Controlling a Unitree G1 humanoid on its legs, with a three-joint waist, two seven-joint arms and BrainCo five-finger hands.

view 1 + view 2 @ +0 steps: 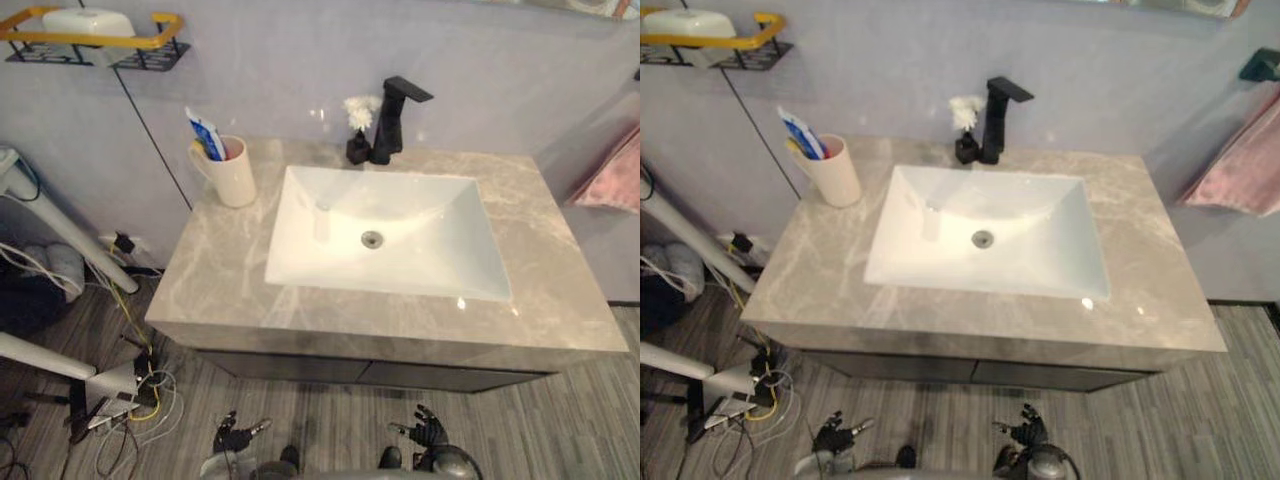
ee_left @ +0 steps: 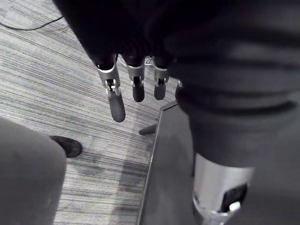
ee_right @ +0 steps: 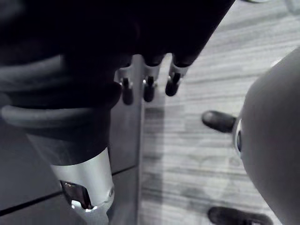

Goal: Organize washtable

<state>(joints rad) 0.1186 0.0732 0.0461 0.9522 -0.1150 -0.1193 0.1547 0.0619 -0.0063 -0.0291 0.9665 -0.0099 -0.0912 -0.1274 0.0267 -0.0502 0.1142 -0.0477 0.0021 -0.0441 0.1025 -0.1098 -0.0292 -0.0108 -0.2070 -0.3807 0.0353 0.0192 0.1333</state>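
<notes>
Left eye view, largest thing first: what is there?

The washtable (image 1: 230, 280), a grey-beige marbled top against the wall, with a white rectangular basin (image 1: 440, 240) sunk into its middle.

And around it?

A pink towel (image 1: 610, 175) hangs on the wall to the right. High on the wall to the left is a shelf (image 1: 150, 35) with a yellow rail.

What stands on the top itself?

A black faucet (image 1: 392, 120) behind the basin, at the back edge. A cream cup (image 1: 235, 180) stands upright at the back left corner, just beside the basin, with a blue-and-white tube (image 1: 205, 135) sticking out of it. A small black vase (image 1: 359, 147) with a white flower stands touching the faucet's left side.

Where are the hands?

Both are low, in front of the washtable and well apart from it, over the striped floor (image 1: 560, 420). The left hand (image 1: 235, 437) and the right hand (image 1: 427, 432) hold nothing. In each wrist view the fingers (image 2: 116, 101) hang loose and apart.
</notes>
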